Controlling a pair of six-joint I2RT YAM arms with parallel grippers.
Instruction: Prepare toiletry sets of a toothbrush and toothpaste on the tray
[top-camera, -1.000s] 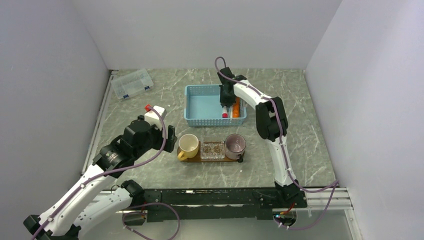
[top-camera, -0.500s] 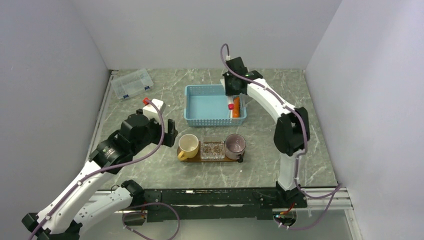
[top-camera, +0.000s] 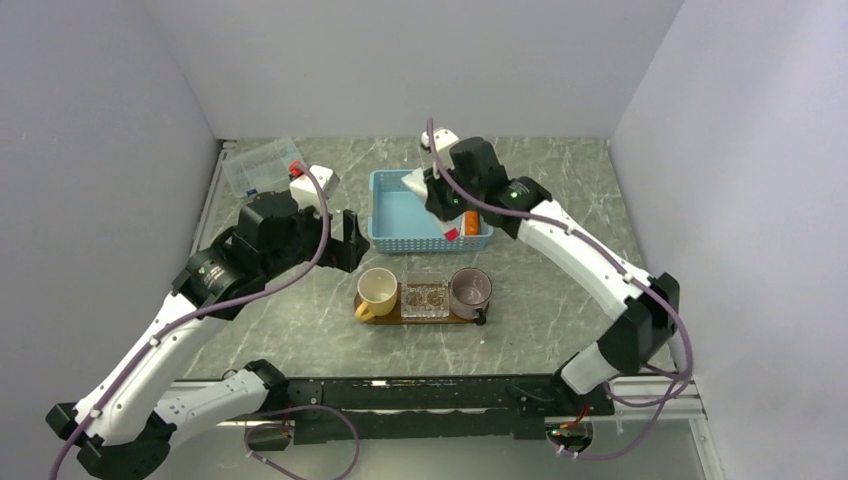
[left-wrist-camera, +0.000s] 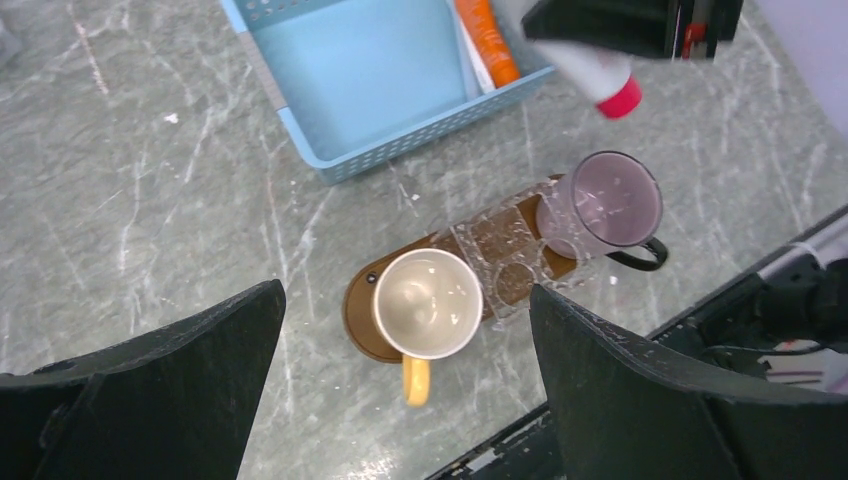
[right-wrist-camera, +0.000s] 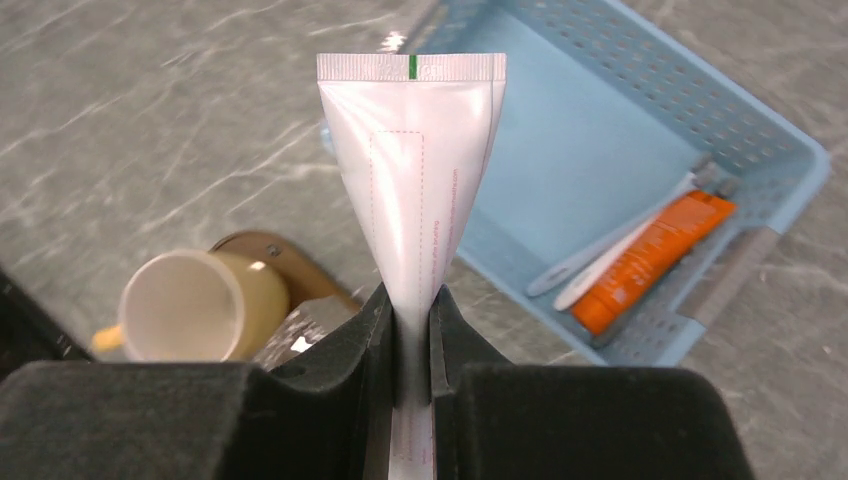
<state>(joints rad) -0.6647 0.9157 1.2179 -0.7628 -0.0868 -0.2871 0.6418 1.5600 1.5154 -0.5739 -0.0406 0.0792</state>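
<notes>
Right end effector (right-wrist-camera: 410, 310) pinches a white toothpaste tube (right-wrist-camera: 410, 170), now raised higher above the blue basket (right-wrist-camera: 650, 90) holding the toothbrush (right-wrist-camera: 605, 245). Left end effector (left-wrist-camera: 403, 300), spread wide, hangs above the tray (left-wrist-camera: 360, 318).

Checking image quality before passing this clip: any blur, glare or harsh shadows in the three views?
Top view: even light, soft shadows, no glare. Left wrist: left fingers are dark and soft; the white tube is blurred; the tray is sharp. Right wrist: right fingers blur up close; tube is crisp, basket is blurred.
</notes>
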